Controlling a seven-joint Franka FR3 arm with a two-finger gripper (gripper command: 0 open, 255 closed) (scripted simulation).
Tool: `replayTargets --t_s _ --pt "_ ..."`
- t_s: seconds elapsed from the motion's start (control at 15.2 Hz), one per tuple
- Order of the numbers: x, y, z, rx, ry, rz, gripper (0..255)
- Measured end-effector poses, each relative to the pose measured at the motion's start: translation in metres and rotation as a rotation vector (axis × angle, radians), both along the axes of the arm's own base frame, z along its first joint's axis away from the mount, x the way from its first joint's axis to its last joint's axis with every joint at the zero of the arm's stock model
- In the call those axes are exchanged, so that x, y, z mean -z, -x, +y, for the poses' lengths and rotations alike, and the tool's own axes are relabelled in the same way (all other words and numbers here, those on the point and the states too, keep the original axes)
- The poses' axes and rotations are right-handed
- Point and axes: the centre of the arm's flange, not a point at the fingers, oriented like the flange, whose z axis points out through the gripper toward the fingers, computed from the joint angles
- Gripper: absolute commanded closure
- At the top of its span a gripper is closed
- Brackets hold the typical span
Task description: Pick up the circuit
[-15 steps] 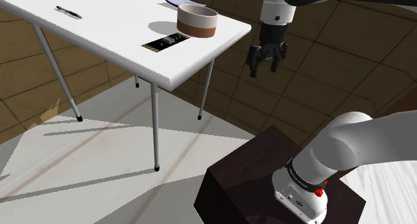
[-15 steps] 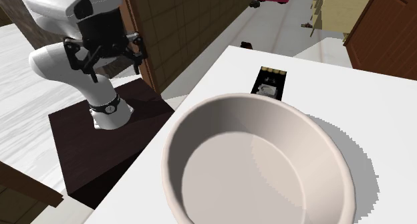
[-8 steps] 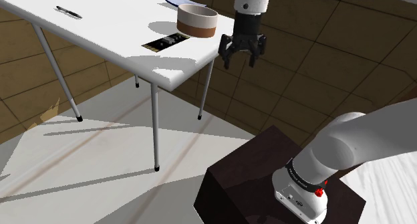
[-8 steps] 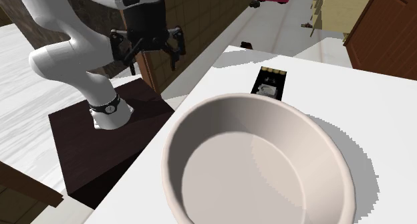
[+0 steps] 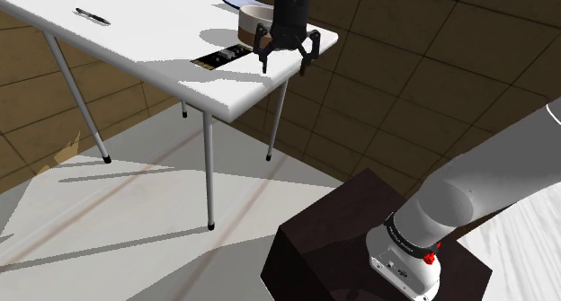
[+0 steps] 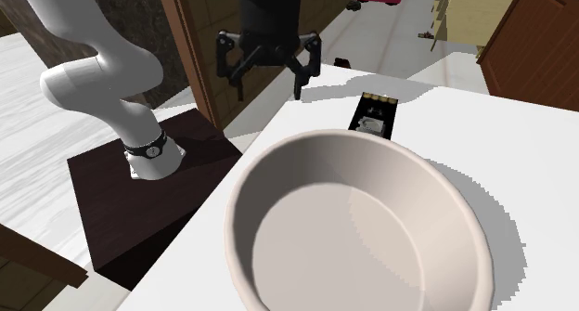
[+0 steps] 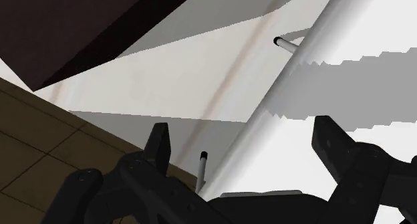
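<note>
The bowl (image 6: 243,184) stands on the white table (image 5: 135,30); its inner wall and bottom show bare. The circuit (image 6: 374,114) lies flat on the table just beside the bowl, near the table's edge. The gripper (image 5: 285,66) is wide open and holds nothing. It has moved from beyond the table's corner to above its edge, towards the shoulder view's left. The bowl and circuit have not moved.

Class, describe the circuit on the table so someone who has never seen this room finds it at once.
Start at the white table. At its end nearest the robot's stand stands a round bowl, and the circuit lies flat beside it by the table's edge. It is the only dark rectangular strip, dotted with small pale parts.
</note>
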Motion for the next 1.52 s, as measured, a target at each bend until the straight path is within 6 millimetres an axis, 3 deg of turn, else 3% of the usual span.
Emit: replayTargets --t_s 0.79,0.92,1.39,1.45,1.52 --pt "-0.030 -0.124 0.068 0.326 -0.006 -0.087 0" --pt "-0.029 -0.136 0.070 0.353 -0.005 -0.093 0" --pt "0.005 -0.139 0.071 0.363 -0.004 -0.094 0" --pt "0.006 -0.139 0.071 0.364 -0.005 -0.095 255" --pt "0.006 -0.139 0.071 0.364 -0.005 -0.096 255"
